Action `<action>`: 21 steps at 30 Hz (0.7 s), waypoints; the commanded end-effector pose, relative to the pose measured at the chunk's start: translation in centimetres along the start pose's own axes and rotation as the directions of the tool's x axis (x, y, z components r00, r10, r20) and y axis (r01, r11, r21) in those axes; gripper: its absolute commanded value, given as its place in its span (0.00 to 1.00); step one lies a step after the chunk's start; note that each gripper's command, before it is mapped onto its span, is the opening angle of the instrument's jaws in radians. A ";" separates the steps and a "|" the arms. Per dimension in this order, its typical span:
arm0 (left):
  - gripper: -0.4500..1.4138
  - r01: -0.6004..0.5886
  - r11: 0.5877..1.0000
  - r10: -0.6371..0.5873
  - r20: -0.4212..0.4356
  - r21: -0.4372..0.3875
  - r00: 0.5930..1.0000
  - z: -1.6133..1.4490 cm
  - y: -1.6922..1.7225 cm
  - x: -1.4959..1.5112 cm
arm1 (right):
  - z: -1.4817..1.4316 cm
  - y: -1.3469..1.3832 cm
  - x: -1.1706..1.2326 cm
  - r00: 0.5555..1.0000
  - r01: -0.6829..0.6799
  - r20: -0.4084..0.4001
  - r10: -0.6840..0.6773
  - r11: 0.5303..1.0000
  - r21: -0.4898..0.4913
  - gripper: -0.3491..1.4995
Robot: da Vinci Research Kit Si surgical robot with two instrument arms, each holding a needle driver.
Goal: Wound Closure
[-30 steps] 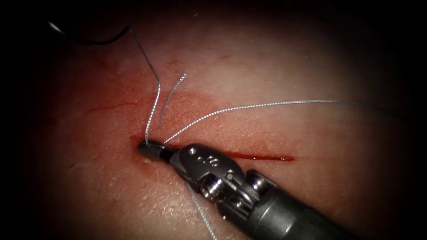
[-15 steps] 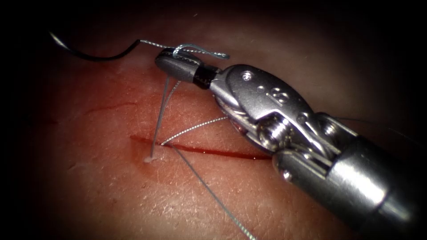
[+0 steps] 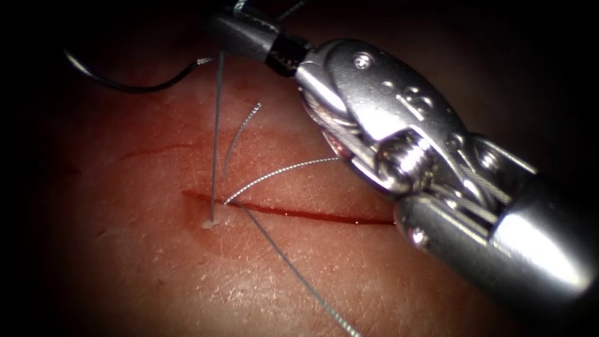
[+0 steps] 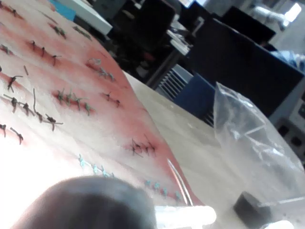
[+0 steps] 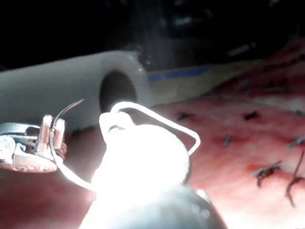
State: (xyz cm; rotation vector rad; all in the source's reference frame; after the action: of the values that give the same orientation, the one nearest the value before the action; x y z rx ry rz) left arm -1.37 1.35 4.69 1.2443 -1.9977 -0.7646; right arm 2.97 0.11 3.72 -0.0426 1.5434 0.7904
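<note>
Endoscope view: right claw (image 3: 240, 28) is clamped on the thread (image 3: 216, 134), which runs straight up from the cut's (image 3: 299, 214) left end. Needle (image 3: 121, 81) is held upper left off the tissue (image 3: 156, 274) by the other claw, curve running left-right.

Right arm's silver metal wristed end effector (image 3: 240, 26) enters from the right, raised high over the upper left; dark jaws closed on the thin grey braided thread (image 3: 216, 134), which runs taut down to the pinkish-red tissue (image 3: 156, 268). Thick grey shaft slants toward lower right.
</note>
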 end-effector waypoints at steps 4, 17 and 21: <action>0.00 -0.007 1.000 0.007 0.000 0.007 1.000 0.08 -0.02 -0.12 | 0.03 0.01 0.18 1.000 0.002 -0.012 -0.002 1.000 0.004 0.00; 0.00 -0.017 1.000 0.017 0.010 -0.018 1.000 -0.01 -0.08 -0.18 | -1.46 0.84 -1.02 0.931 -0.134 0.341 0.128 0.991 -0.007 0.00; 0.00 -0.018 0.999 0.018 0.006 -0.035 1.000 0.00 -0.07 -0.17 | -2.13 1.39 -0.73 0.927 -0.120 0.342 0.156 0.985 -0.125 0.00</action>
State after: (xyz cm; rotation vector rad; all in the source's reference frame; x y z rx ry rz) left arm -1.27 1.36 4.69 1.2084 -1.9784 -0.8025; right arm 0.60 -0.34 4.90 0.1364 1.1599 0.9398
